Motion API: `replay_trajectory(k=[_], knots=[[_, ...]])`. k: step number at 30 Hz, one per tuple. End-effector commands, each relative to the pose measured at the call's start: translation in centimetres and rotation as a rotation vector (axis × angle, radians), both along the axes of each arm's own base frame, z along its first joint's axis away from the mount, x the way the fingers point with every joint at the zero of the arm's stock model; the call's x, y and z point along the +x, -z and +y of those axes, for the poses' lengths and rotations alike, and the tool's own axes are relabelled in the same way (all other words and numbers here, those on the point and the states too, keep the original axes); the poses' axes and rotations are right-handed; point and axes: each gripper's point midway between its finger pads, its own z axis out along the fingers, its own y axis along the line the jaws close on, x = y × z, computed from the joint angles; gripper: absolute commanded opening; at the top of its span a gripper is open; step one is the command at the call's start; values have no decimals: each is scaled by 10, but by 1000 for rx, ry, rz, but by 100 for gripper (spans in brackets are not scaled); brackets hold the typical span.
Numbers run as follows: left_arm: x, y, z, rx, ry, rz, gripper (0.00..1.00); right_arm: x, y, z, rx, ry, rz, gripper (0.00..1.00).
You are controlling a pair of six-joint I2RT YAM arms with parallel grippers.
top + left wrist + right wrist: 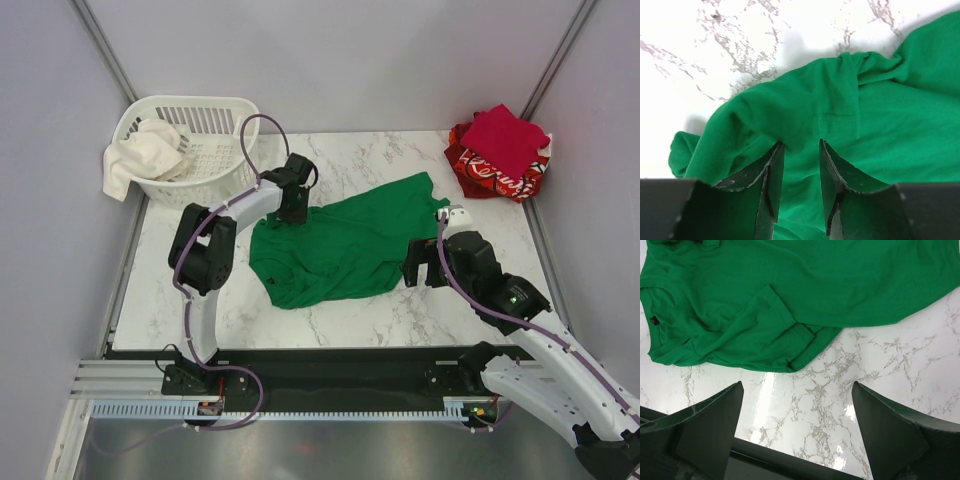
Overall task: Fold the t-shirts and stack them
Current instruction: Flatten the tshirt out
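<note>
From the top external view the work looks roughly two-thirds done: at 1 o'clock on the marble-patterned counter (pixel 400 310) a crimson t-shirt (pixel 503 138) lies folded into a neat square on a red printed t-shirt (pixel 490 180), which is more loosely bundled, while the green t-shirt (pixel 345 250) lies unfolded at the centre, crumpled and skewed. It has yet to be flattened, folded and carried to that stack. At 10 o'clock a white slatted basket (pixel 190 105) of rigid plastic holds a limp white cloth (pixel 140 155) that spills over its rim. The left jaws sit at the green shirt's 10 o'clock edge, the right jaws just off its 4 o'clock edge. In the left wrist view the left jaws stand partway together with a gather of green cloth between them, apparently pinching it; soft creases fan out from the tips and a stitched hem crosses just above them, with matte knit against the glossy, grey-veined counter. In the right wrist view the right jaws are wide apart and hold nothing, hovering over bare, shiny marble. At 12 o'clock from them lies the shirt's near edge, with a sleeve doubled back on itself and, at 10 o'clock, a curved neckline carrying a small dark mark.
</note>
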Motion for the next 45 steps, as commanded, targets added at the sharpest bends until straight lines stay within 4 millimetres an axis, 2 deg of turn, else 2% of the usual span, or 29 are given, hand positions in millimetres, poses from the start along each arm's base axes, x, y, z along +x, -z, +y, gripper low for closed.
replay_trajectory(k=[1, 7, 11, 13, 16, 17, 21, 22, 23, 24, 25, 26, 27, 28, 29, 31, 34, 35, 36, 37, 38, 39, 40, 41, 42, 43, 44, 45], knots=[[18, -15, -1, 29, -21, -84, 41, 3, -7, 0, 11, 11, -27, 98], [18, -13, 11, 100, -29, -99, 40, 3, -6, 1, 10, 7, -27, 98], [21, -8, 13, 120, -31, -99, 27, 3, -5, 0, 8, 9, -25, 98], [22, -6, 12, 121, -29, -96, 24, 4, -5, 0, 5, 10, -23, 98], [22, -5, 11, 116, -26, -94, 12, 3, -4, 0, 4, 8, -20, 98], [23, -7, 10, 112, -27, -97, 2, 3, -4, 0, 4, 8, -20, 98], [22, -17, 8, 101, -17, -111, 2, 4, -3, 0, 1, 10, -18, 98], [22, -22, 7, 100, -15, -122, 2, 4, -4, 1, 2, 10, -20, 98], [23, -43, 7, 88, -8, -157, 2, 4, -4, 0, 2, 11, -20, 98], [18, -52, 10, 91, -9, -154, 2, 4, -3, 0, -1, 11, -16, 98], [17, -70, 12, 84, -14, -177, 2, 4, -2, 1, -2, 10, -12, 98], [18, -104, 12, 60, -14, -230, 2, 4, -2, 2, -1, 6, -11, 98], [15, -123, 14, 51, -12, -252, 2, 5, 0, 2, -5, 4, -4, 98], [8, -136, 17, 52, -8, -247, 2, 5, 1, 3, -9, 1, 3, 98], [4, -168, 19, 26, -8, -302, 2, 5, 3, 4, -11, -4, 7, 98], [-6, -185, 23, 13, 3, -312, 2, 6, 5, 5, -19, -8, 19, 98], [-32, -197, 33, 10, 17, -290, 2, 7, 4, 8, -20, -17, 27, 98], [-45, -187, 38, 23, 23, -245, 2, 7, 3, 9, -22, -23, 28, 98], [-56, -196, 42, 3, 25, -256, 2, 8, 3, 10, -26, -27, 34, 98], [-66, -197, 42, -18, 37, -247, 2, 10, -4, 11, -16, -28, 23, 98], [-81, -182, 47, -13, 37, -201, 2, 12, -6, 12, -19, -26, 26, 98], [-97, -197, 51, -52, 40, -236, 2, 16, -12, 9, -11, 18, 17, 98], [-108, -196, 54, -67, 35, -233, 2, 22, -28, 9, 10, 44, -13, 98], [-126, -180, 60, -71, 27, -196, 2, 27, -37, 10, 24, 60, -31, 98], [-138, -177, 63, -88, 27, -190, 2, 33, -41, 12, 25, 75, -33, 98], [-158, -171, 70, -110, 23, -185, 2, 43, -59, 14, 49, 106, -74, 98], [-167, -167, 71, -137, 4, -175, 2, 50, -65, 16, 55, 113, -86, 98], [-176, -162, 70, -164, 3, -161, 2, 60, -61, 24, 40, 110, -70, 98]])
